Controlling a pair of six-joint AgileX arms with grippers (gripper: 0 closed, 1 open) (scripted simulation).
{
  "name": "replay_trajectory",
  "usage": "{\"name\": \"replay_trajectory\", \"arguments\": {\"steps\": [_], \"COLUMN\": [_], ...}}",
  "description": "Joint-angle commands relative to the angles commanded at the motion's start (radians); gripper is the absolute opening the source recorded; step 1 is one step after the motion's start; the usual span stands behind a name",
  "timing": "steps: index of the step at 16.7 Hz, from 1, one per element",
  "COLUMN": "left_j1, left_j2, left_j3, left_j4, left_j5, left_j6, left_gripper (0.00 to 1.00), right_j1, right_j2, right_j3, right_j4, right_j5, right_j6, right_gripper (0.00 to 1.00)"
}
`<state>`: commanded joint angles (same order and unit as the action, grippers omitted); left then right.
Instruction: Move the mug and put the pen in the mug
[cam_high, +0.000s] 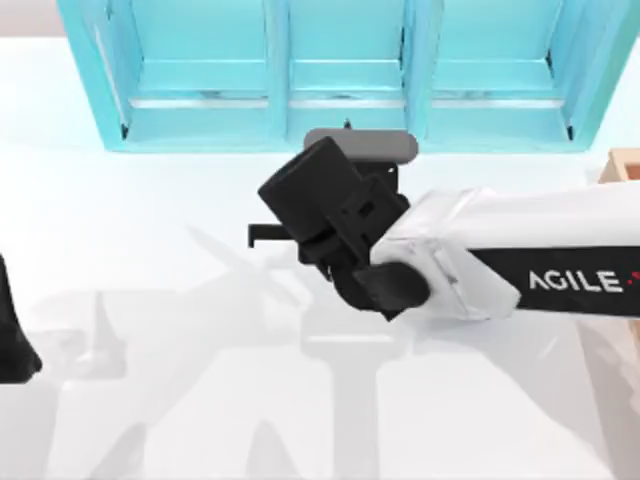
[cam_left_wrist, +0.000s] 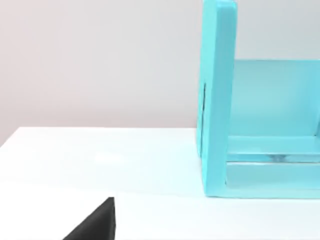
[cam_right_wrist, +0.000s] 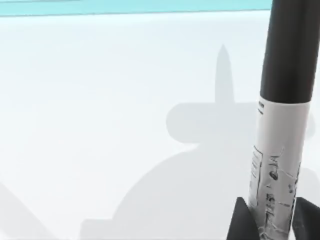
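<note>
Gripping pen (cam_right_wrist: 280, 135) (arm (cam_high: 520, 265) lettered "AGILE")

Setting: rendered simulation tabletop, not a real room. Evidence: plain white table (cam_high: 150, 400) with soft flat shadows; turquoise shelf (cam_high: 340, 70) of open compartments along the far edge; blank pale wall (cam_left_wrist: 100, 60) behind; wooden corner (cam_high: 622, 165) at right.

Right arm (cam_high: 520, 265) reaches in from the table's right side to its middle; right gripper (cam_right_wrist: 272, 220) sits there, just in front of the shelf unit (cam_high: 340, 75). Pen (cam_right_wrist: 282, 125) stands between the fingers, above the table (cam_high: 150, 300). Shelf unit runs along the far edge. Left arm (cam_high: 12, 340) parked at the left edge.
</note>
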<state>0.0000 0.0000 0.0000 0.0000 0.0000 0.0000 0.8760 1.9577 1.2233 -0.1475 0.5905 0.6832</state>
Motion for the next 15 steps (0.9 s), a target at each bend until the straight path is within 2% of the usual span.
{"name": "replay_trajectory", "arguments": {"steps": [5,9,12,15], "left_j1": [0.000,0.000,0.000,0.000], "left_j2": [0.000,0.000,0.000,0.000], "left_j3": [0.000,0.000,0.000,0.000], "left_j4": [0.000,0.000,0.000,0.000], "left_j5": [0.000,0.000,0.000,0.000], "left_j6": [0.000,0.000,0.000,0.000], "left_gripper": [1.00,1.00,1.00,1.00], "right_j1": [0.079,0.133,0.168,0.195], "right_j2": [-0.099,-0.222,-0.328,-0.414], "right_j3": [-0.304,-0.504,-0.606,-0.660], "right_j4": [0.511,0.848,1.015,1.101], "right_j5": [0.314,0.528,0.653,0.734], "right_j6": [-0.288,-0.487,-0.601,-0.670], "right_gripper": [0.00,0.00,0.00,0.00]}}
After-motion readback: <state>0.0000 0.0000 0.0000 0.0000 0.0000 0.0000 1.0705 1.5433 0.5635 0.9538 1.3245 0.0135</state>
